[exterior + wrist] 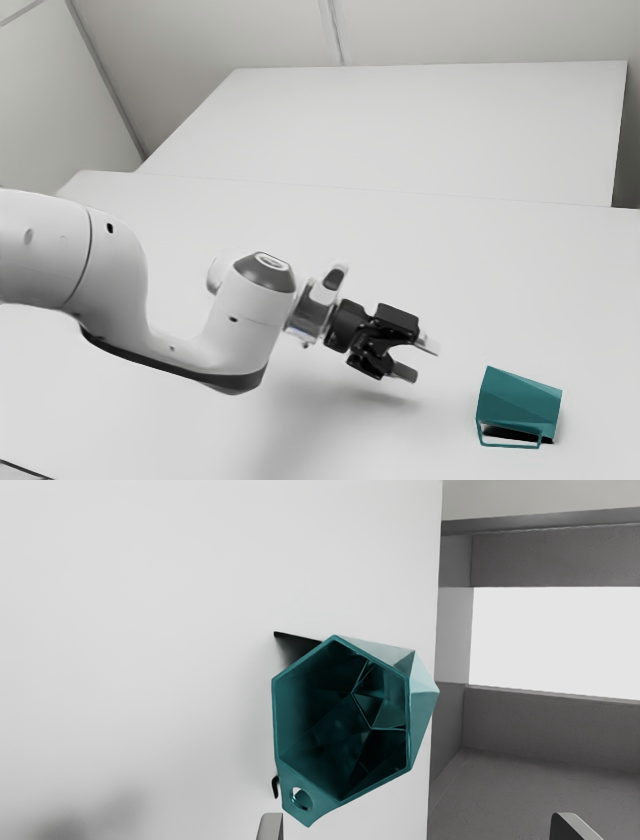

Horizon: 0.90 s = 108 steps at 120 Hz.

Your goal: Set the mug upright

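Mug [520, 405] is lying on its side on the white table [150, 410], so it is not standing up yet. It is blue-green, with flat sides and sharp corners. In the exterior view it is low down, near the exterior view's right. The gripper [417, 360] is nearer the middle, a bit higher in that view, at the end of the white arm [80, 250]. The gripper's two fingers are spread wide, with nothing held between them. There is a gap between the mug and the gripper.

In the wrist view, the open mouth of the mug faces the gripper, and you can see down into the dark inside. The mug is out past the fingertips. Its handle [308, 817] has a round hole and sticks out on the side near one finger. A black shadow [296, 647] peeks out from under the mug. The edge of the table [438, 580] is there too, and past it are gray walls [550, 560] and a gray floor [525, 795].
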Each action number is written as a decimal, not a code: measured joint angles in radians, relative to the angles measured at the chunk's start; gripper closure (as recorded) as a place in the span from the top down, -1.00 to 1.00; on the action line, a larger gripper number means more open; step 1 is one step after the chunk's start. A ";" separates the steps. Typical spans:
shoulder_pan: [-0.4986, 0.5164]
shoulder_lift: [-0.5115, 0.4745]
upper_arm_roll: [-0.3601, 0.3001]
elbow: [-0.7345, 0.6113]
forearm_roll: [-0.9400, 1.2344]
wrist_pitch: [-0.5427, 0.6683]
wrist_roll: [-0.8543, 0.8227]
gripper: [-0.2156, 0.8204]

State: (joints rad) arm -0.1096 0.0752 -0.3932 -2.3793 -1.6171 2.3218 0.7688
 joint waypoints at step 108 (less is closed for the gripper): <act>-0.126 0.146 0.004 0.130 -0.007 0.085 -0.049 0.54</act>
State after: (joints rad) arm -0.2352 0.2214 -0.3888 -2.2491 -1.6237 2.4070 0.7195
